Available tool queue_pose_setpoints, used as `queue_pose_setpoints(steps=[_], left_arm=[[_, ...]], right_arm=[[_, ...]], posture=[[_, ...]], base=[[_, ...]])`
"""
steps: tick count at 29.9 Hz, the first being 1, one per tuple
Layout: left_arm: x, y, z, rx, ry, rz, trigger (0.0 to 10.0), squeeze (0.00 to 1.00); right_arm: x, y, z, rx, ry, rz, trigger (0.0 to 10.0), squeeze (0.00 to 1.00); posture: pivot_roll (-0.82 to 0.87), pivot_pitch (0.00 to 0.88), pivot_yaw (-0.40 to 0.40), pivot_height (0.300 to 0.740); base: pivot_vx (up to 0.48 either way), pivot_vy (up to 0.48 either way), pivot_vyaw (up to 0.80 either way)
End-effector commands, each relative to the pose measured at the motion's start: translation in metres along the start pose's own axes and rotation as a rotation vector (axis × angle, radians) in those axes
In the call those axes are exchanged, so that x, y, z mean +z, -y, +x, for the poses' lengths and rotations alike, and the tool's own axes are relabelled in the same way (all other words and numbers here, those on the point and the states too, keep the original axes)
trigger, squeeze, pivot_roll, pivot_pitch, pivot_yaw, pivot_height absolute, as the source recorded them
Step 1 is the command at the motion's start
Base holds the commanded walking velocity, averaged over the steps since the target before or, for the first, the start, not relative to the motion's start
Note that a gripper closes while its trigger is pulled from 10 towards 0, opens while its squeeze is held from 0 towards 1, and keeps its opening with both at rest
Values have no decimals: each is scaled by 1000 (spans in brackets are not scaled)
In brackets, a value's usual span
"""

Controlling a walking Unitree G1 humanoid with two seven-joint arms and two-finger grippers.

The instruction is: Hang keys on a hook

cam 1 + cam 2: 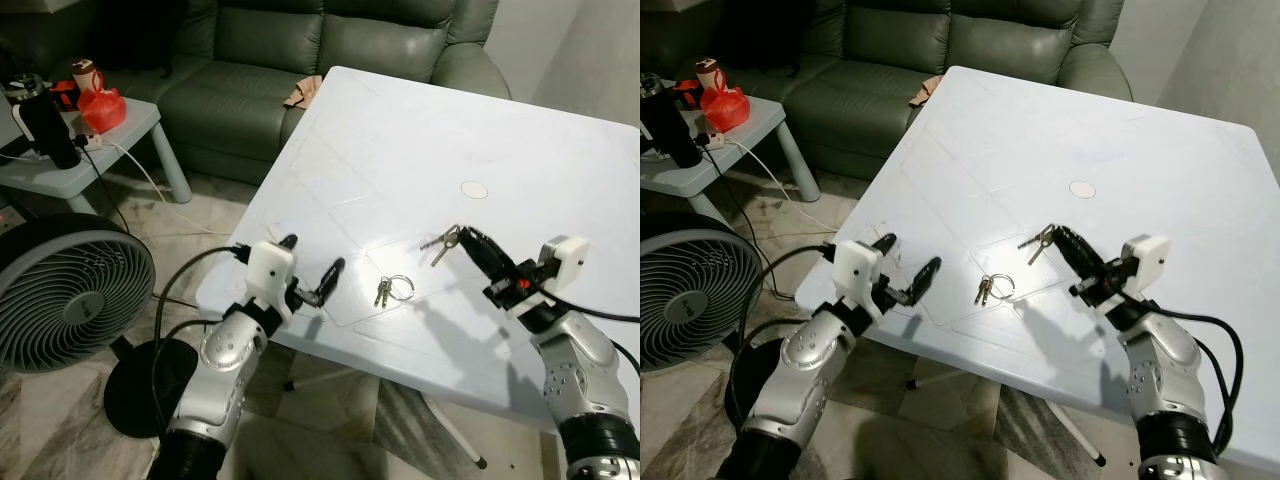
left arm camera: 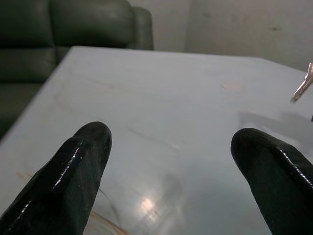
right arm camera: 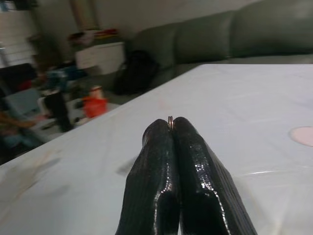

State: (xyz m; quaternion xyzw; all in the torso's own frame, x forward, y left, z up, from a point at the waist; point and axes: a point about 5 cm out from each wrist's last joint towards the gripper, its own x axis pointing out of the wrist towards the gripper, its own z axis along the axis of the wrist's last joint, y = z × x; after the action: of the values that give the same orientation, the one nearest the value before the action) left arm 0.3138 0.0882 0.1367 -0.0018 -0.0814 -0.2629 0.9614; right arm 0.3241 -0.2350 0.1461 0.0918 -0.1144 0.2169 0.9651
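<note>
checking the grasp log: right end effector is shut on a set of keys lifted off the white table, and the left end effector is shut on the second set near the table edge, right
Not quite. The left end effector is open and holds nothing; the left wrist view shows its fingers wide apart. The second set of keys lies on the white table between the arms. The rest holds: the right end effector is shut on a lifted set of keys.

Silver arms, white wrist boxes, glossy black pincer fingers [image 2: 73, 176].

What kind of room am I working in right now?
Most likely a home living room: a green leather sofa stands behind the white table, with a floor fan and a cluttered side table to the robot's left.
</note>
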Motion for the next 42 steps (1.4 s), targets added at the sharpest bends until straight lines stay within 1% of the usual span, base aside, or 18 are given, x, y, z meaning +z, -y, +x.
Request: queue_pose_setpoints(steps=[1,2,3,6,10,12,16,17,21,22,23,24,26,30,31,35,39,42], left_arm=[[0,-4,0,20,2,-6,10000,0],[4,-11,2,41,14,-9,10000,0],[6,-14,3,50,18,-9,10000,0],[10,-19,4,66,33,-7,10000,0],[16,-22,7,85,55,-12,10000,0],[19,-23,9,90,68,-13,10000,0],[25,-25,11,104,94,-28,10000,0],[26,-26,12,109,96,-26,10000,0],[31,-30,13,128,116,-30,10000,0],[33,-31,13,132,120,-28,10000,0],[36,-34,14,139,128,-24,10000,0],[36,-34,14,139,128,-24,10000,0],[43,-40,13,152,146,-15,10000,0],[48,-48,11,172,163,-14,10000,0],[49,-57,6,199,165,-11,10000,0],[48,-65,-1,216,158,-15,10000,0],[46,-68,-3,226,136,-29,10000,0],[43,-72,-6,243,119,-42,10000,0]], right_arm=[[7,3,4,-58,-1,-6,10000,0],[5,6,7,-149,-84,-57,10000,0],[3,8,8,-196,-130,-82,10000,0],[-4,12,8,-320,-251,-103,10000,0],[-3,9,8,-376,-263,-149,10000,0],[-4,5,8,-406,-262,-127,10000,0],[0,-6,10,-401,-226,-41,10000,0],[1,-7,11,-404,-224,-41,10000,0],[13,-15,14,-395,-117,-35,10000,0],[18,-18,14,-368,-80,-43,10000,0],[26,-24,13,-325,-6,-61,10000,0],[26,-24,13,-325,-6,-61,10000,0],[35,-32,10,-310,84,-100,10000,0],[39,-36,6,-325,110,-149,10000,0],[42,-42,2,-327,144,-198,10000,0],[38,-57,-4,-316,146,-267,10000,0],[29,-62,-8,-341,131,-235,10000,0],[16,-63,-14,-390,63,-264,10000,0]], posture=[[61,112,-46,740],[61,112,-46,740],[61,112,-46,740],[55,95,-49,740],[52,89,-49,740],[52,89,-49,740],[52,89,-49,740],[51,81,-53,740],[51,81,-53,740],[52,75,-53,740],[51,71,-51,740],[51,71,-51,740],[49,72,-48,740],[45,71,-40,740],[40,70,-34,740],[35,70,-27,740],[35,68,-26,740],[35,64,-25,740]], base=[[0,0,0],[0,0,0],[0,0,0],[0,0,0],[0,0,0],[0,0,0],[0,0,0],[0,0,0],[0,0,0],[0,0,0],[0,0,0],[0,0,0],[0,0,0],[0,0,0],[0,0,0],[0,0,0],[0,0,0],[0,0,0]])
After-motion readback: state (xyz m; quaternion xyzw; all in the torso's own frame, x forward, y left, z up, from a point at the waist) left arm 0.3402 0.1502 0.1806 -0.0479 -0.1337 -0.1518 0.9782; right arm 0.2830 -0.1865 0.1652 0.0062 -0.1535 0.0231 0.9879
